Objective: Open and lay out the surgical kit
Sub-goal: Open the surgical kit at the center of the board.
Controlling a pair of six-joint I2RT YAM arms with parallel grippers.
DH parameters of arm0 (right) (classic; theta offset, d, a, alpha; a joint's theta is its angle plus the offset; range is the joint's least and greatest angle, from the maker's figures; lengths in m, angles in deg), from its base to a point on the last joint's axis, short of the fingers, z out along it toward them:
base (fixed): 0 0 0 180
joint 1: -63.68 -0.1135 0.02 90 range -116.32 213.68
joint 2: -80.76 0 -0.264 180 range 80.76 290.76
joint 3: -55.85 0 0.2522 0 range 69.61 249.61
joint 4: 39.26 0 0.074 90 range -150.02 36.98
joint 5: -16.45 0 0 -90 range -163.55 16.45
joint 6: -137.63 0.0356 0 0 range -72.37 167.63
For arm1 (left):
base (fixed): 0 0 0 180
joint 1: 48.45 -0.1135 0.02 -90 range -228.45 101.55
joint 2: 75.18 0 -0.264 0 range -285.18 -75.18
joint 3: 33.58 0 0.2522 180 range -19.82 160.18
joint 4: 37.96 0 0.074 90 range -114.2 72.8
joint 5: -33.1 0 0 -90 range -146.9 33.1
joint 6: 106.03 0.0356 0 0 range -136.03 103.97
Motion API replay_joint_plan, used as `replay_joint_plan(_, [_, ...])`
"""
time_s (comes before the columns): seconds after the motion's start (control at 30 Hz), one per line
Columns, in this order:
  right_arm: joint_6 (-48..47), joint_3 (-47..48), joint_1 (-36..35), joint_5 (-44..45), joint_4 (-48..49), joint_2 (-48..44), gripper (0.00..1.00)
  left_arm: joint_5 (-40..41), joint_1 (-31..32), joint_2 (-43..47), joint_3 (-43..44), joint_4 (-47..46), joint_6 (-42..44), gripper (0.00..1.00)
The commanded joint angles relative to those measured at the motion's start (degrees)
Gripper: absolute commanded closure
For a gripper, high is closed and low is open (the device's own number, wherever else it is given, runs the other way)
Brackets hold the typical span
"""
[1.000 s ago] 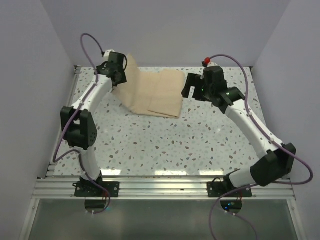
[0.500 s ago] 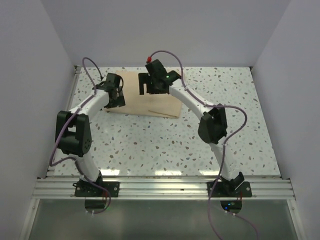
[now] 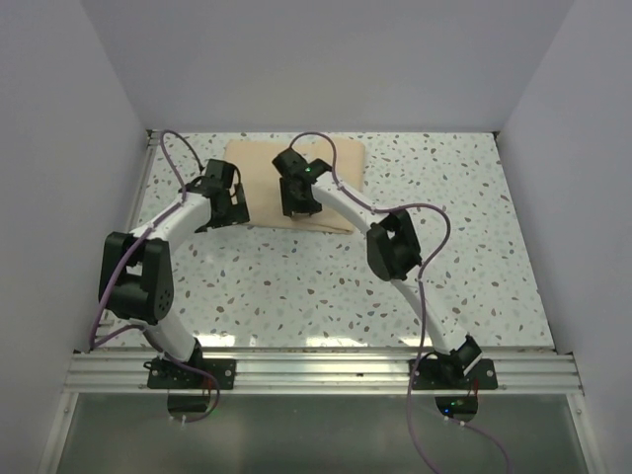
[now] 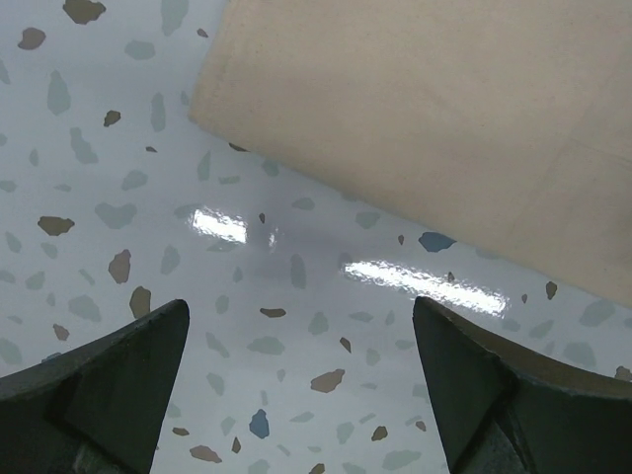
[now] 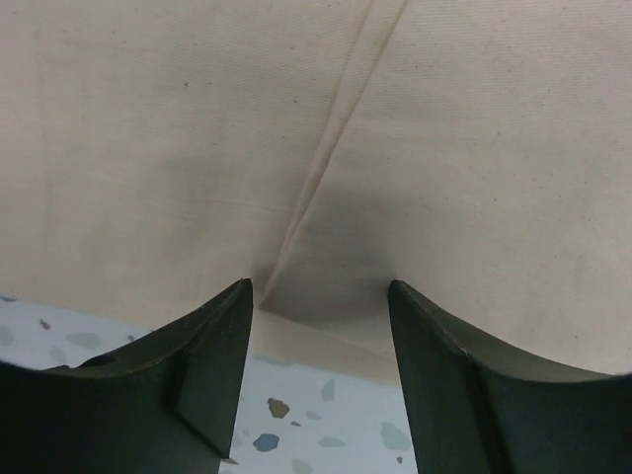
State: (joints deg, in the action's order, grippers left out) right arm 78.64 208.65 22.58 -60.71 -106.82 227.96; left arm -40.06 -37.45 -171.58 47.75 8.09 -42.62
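Two grippers, both empty: left gripper (image 4: 299,326) spread wide over the speckled white desk (image 4: 148,247) beside the folded beige cloth wrap (image 3: 341,163) at the far edge; right gripper (image 5: 321,296) parted above the wrap's near edge.

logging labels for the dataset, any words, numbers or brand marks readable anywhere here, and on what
None: no text can be read in any view.
The cloth wrap is plain beige, the speckled table has no print, and the left arm and right arm show no legible marking.
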Motion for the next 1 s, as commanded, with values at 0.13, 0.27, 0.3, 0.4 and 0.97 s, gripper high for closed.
replay_joint_plan(0.13, [-0.15,1.94,-0.65,3.95,-4.47,3.80,0.58,-2.69,-0.46,0.16,-1.56,-3.55,-1.27,0.01])
replay_joint_plan(0.27, [-0.85,0.62,-0.65,3.77,-4.82,3.54,0.92,-2.87,-0.63,-0.72,-1.65,-4.25,-1.01,0.01])
replay_joint_plan(0.3, [-1.03,0.79,-0.65,3.77,-5.00,2.93,0.96,-2.95,-0.63,-1.33,-1.39,-4.26,-1.01,0.02])
replay_joint_plan(0.4, [-2.35,0.35,-0.38,3.24,-4.56,0.65,1.00,-2.95,-0.63,-2.73,-0.95,-4.26,-0.92,0.03])
replay_joint_plan(0.97, [2.39,-48.31,15.34,15.11,5.90,-41.19,1.00,-3.48,-0.11,-6.34,6.78,-0.13,-0.66,0.15])
